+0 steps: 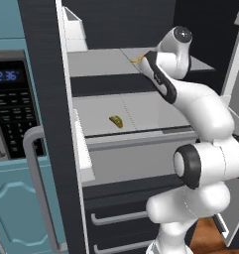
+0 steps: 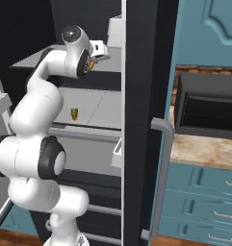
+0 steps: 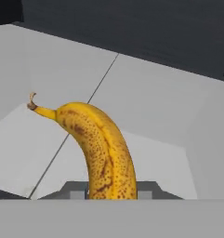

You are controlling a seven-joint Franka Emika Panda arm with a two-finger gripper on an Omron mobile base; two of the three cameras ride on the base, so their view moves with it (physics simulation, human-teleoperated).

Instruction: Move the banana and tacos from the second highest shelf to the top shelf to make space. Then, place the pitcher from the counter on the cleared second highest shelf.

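Brown-speckled (ripe) yellow banana [image 3: 102, 153]

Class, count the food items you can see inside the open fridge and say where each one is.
2. The banana is in the pincer over the top shelf; the taco lies on the second shelf. Others may be hidden behind the arm.

Inside the open fridge, the tacos [image 1: 116, 121] are lying on the second highest shelf [image 1: 155, 116], near its front rim and just left of the centre seam. The top shelf [image 1: 98, 62] is sitting directly above it. The banana [image 3: 99, 151] is sitting between the fingers of the pincer [image 3: 112, 191] above the top shelf, beside that shelf's seam, its stem pointing away from the hand. To the fridge's right, the kitchen counter [image 2: 204, 149] is standing over drawers [image 2: 204, 192], with the fridge door edge between them.
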